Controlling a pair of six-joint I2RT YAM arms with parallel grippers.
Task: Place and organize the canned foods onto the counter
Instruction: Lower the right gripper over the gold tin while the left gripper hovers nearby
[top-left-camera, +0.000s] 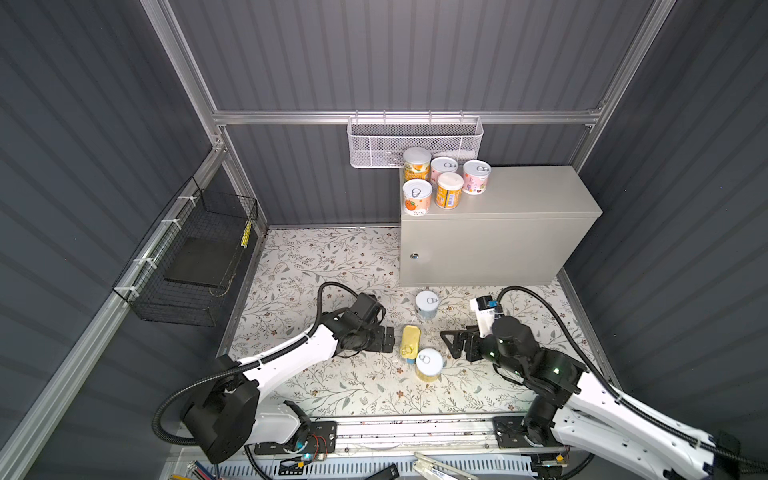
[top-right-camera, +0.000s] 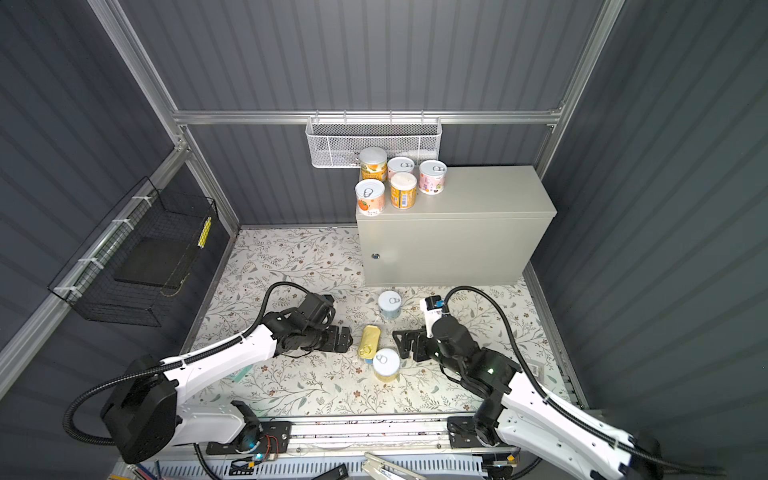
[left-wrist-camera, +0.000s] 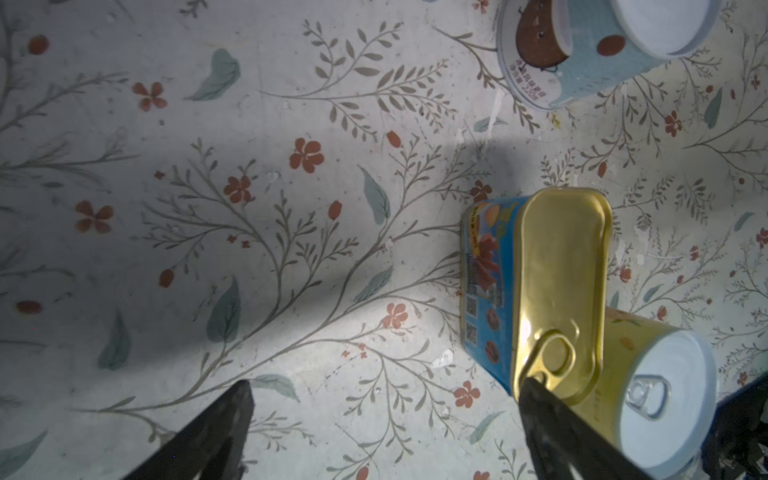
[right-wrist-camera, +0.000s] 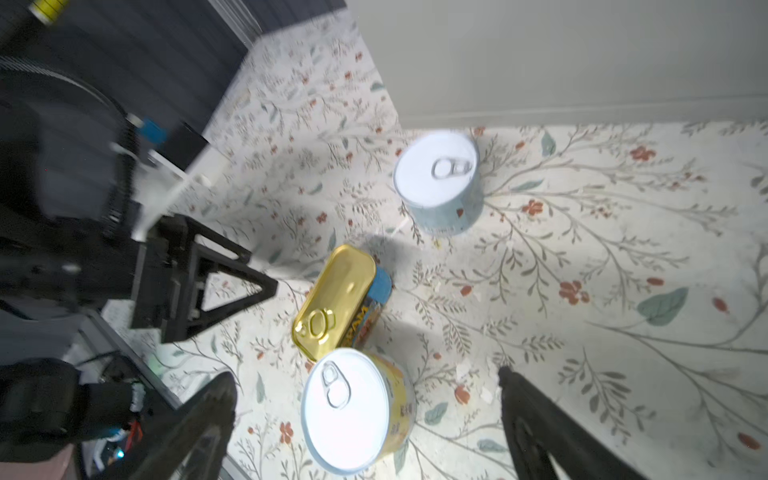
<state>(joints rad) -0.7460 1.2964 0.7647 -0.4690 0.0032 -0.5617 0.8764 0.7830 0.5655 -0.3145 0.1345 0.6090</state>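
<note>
The gold-topped tin (top-left-camera: 410, 341) is flanked by the left gripper (top-left-camera: 389, 339) and right gripper (top-left-camera: 447, 344), both spread wide and empty

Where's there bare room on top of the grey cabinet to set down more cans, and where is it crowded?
The beige-grey metal cabinet top is bare from the pink-labelled can rightward to its right edge, front to back. The left end is crowded: five upright cans cluster there, the orange-labelled front can at the front left corner.
</note>
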